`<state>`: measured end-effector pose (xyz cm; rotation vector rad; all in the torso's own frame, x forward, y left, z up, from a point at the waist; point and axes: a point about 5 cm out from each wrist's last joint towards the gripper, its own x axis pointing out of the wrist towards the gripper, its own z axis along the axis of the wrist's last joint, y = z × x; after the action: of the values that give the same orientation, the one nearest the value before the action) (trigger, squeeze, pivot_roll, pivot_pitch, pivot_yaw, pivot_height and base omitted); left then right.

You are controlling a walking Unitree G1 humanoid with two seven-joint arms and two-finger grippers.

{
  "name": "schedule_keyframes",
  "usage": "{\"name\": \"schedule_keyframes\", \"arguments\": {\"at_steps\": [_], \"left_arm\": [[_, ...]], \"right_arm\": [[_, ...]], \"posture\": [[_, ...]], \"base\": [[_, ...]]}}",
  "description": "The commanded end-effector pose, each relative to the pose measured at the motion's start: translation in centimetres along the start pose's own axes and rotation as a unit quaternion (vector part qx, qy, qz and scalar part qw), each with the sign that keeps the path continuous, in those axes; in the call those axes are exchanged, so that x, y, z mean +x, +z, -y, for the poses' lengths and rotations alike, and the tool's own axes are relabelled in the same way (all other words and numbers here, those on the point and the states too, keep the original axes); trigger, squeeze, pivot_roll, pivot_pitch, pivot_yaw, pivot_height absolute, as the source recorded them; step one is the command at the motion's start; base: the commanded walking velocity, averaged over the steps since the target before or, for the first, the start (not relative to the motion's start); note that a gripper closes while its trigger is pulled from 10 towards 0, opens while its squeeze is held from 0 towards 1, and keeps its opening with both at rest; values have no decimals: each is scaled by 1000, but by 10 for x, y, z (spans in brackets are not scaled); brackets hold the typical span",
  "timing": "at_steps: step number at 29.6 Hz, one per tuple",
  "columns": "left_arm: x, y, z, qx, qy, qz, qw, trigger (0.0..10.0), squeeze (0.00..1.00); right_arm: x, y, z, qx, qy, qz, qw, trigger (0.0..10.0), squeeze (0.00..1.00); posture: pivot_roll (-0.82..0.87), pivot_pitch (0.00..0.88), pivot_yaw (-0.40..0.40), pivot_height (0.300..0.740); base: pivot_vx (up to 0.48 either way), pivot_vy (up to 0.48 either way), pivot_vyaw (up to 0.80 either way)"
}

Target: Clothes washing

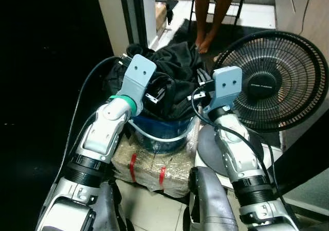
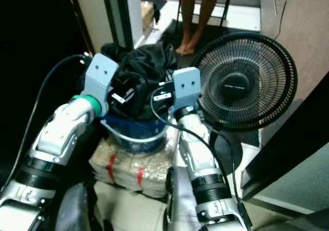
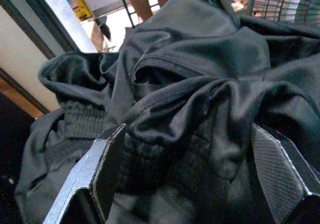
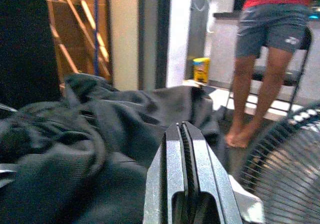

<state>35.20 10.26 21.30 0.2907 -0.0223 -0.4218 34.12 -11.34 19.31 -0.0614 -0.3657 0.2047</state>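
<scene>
Together, two grippers meet one black clothes heap (image 1: 175, 79): left gripper (image 3: 185, 179) fingers wide around folds, right gripper (image 4: 186, 149) fingers pressed together.

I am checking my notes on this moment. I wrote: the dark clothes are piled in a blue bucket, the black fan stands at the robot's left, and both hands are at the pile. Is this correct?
Not fully. The black fan stands at the robot's right, beside the right hand, as the left eye view shows. The rest holds: the dark clothes are piled in the blue bucket, and the left hand is at the pile too.
</scene>
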Motion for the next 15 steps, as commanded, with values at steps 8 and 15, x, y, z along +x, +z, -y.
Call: {"name": "schedule_keyframes", "arguments": {"at_steps": [8,15], "left_arm": [[-9,7,-8,-28,22,39,999,10000,0],[4,-17,-1,-10,-13,-44,999,10000,0]], "right_arm": [[6,4,-4,-5,20,4,1000,10000,0],[8,4,-4,-9,24,5,1000,10000,0]], "posture": [[-33,51,12,480],[-33,41,14,480]], "base": [[0,0,0],[0,0,0]]}}
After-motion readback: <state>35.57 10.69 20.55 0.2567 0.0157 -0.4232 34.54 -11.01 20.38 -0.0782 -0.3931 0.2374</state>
